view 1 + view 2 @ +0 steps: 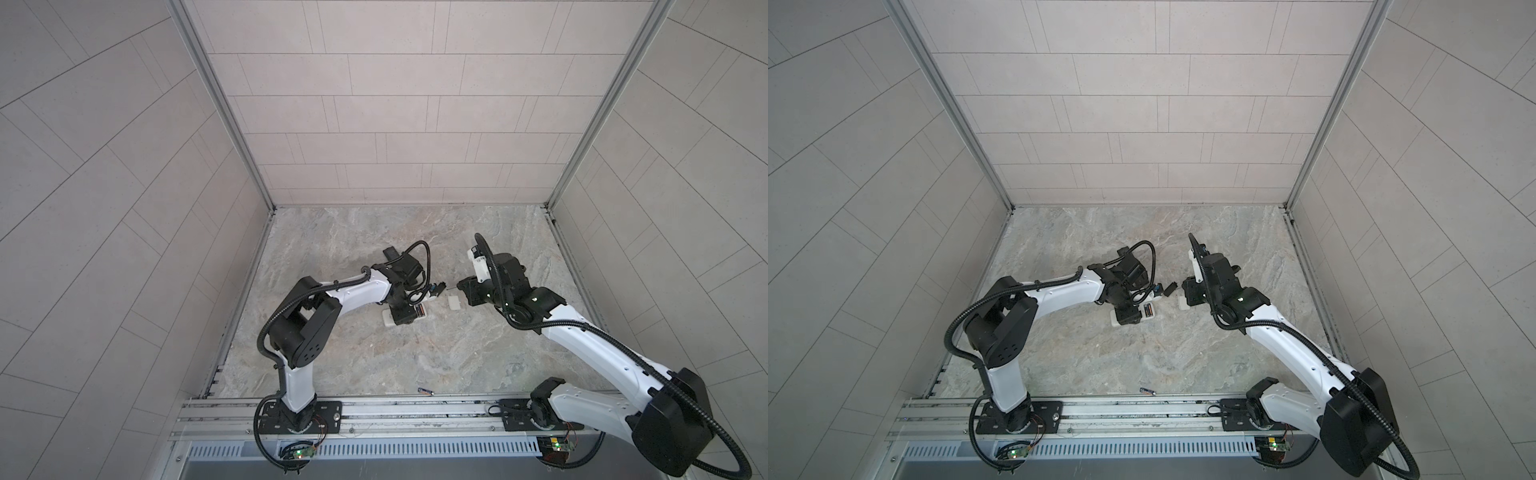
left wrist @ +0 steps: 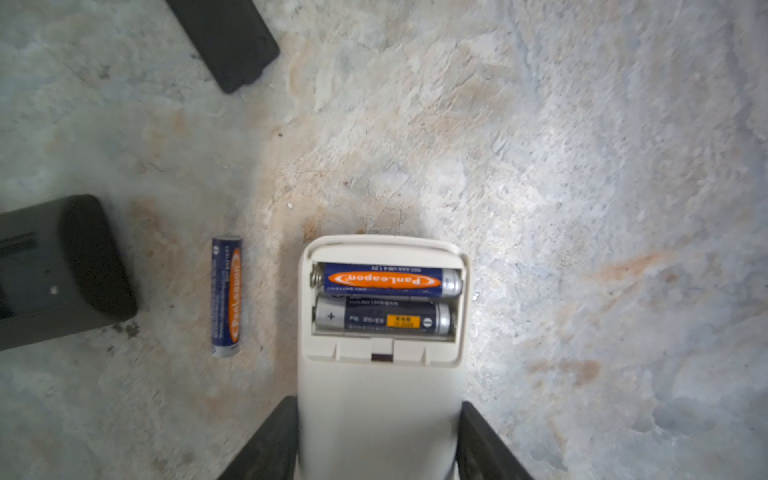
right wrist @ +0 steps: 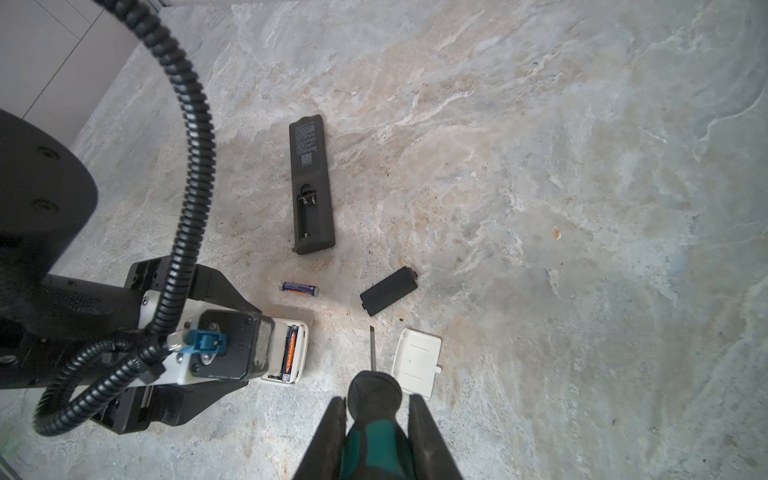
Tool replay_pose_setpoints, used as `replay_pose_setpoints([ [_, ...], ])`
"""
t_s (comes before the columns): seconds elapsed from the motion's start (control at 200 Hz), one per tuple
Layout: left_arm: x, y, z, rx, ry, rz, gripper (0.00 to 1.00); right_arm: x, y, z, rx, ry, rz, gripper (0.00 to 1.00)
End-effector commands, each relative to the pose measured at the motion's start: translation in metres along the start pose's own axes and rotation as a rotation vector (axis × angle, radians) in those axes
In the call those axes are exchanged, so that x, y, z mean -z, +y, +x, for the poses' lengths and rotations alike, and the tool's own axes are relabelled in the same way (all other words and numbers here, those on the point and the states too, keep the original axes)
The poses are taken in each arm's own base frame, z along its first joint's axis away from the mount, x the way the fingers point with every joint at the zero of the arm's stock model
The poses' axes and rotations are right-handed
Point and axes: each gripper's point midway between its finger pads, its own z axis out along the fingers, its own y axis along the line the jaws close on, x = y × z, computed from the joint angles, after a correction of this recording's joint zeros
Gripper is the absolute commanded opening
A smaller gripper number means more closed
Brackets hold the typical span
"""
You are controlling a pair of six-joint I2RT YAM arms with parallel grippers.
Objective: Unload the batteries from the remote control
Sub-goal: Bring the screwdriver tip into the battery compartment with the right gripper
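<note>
You face a desk [image 1: 374, 353] with a grey-beige marble pattern. It is boxed in by a back wall [image 1: 395, 104] and side walls [image 1: 104, 187] of pale grey tile-lined panels, which meet at aluminium corner posts [image 1: 224, 108]. An aluminium rail [image 1: 415, 409] runs along the near edge. The light is soft and even.

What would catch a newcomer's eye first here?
The white remote, clamped in the left pincer, lies open with two batteries inside. To its right, the right pincer grips a screwdriver. A black remote lies farther back, its compartment empty, with a loose battery between the remotes.
</note>
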Motion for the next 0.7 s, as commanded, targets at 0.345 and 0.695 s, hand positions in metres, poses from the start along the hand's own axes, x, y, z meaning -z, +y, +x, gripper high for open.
replay_pose_setpoints([
  [0.345,-0.016,-0.017,-0.025,0.057,-0.046,-0.035,0.63,0.012,-0.006,0.036,-0.101,0.025,-0.027,0.13],
  [0.695,-0.021,-0.017,-0.031,0.075,-0.115,-0.048,0.91,0.005,0.003,0.051,-0.175,0.002,-0.111,0.13],
])
